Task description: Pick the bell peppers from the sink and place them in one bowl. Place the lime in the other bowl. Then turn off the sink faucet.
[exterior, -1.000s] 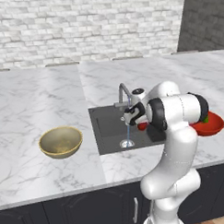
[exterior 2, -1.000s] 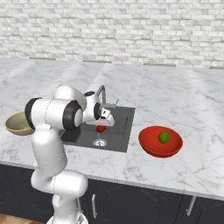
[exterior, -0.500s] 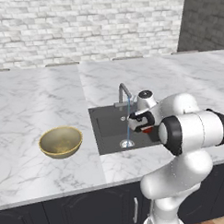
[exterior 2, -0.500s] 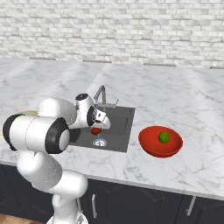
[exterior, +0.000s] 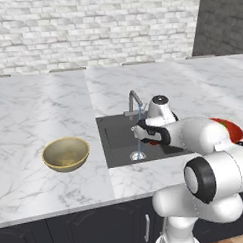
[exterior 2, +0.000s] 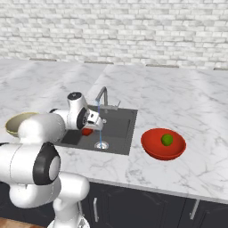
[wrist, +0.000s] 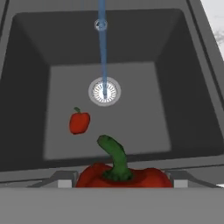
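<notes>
The gripper (wrist: 118,181) seems clamped on a glossy, slippery bell pepper (wrist: 124,176), best held across its body. Another pepper (wrist: 79,122) lies at seven o'clock from the drain (wrist: 104,91).

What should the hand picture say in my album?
The tool holds one red pepper over the sink; another waits below.

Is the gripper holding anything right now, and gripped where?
Yes: the gripper holds one bell pepper by its red body, a finger on each side, stem free.
</notes>
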You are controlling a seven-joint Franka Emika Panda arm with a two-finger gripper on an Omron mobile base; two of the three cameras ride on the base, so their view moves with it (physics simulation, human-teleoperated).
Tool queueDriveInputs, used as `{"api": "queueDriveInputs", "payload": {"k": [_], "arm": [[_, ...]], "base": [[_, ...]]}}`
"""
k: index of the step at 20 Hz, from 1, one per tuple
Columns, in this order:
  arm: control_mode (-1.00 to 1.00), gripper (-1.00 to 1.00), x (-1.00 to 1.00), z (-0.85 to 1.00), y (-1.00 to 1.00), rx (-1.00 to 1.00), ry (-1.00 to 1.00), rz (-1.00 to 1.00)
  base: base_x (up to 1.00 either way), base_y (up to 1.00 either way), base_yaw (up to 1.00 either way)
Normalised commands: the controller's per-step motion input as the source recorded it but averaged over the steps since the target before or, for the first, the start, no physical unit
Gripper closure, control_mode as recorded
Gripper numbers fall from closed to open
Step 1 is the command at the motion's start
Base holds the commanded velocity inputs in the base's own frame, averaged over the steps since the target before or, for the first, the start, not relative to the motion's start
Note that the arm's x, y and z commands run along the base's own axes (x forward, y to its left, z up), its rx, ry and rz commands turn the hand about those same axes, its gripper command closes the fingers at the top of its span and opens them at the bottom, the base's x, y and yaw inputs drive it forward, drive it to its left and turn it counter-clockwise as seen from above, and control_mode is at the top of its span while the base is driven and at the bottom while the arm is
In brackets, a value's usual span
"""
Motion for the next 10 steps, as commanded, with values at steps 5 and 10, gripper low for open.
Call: {"api": "queueDriveInputs", "payload": {"k": [5, 10], "arm": [[-1.00, 1.00, -0.20, 0.27, 0.58, 0.06, 0.00, 0.09], [-1.00, 1.00, -0.15, 0.37, 0.50, 0.13, 0.00, 0.11]], "base": [[0.00, 0.00, 0.00], [0.00, 0.00, 0.00]]}}
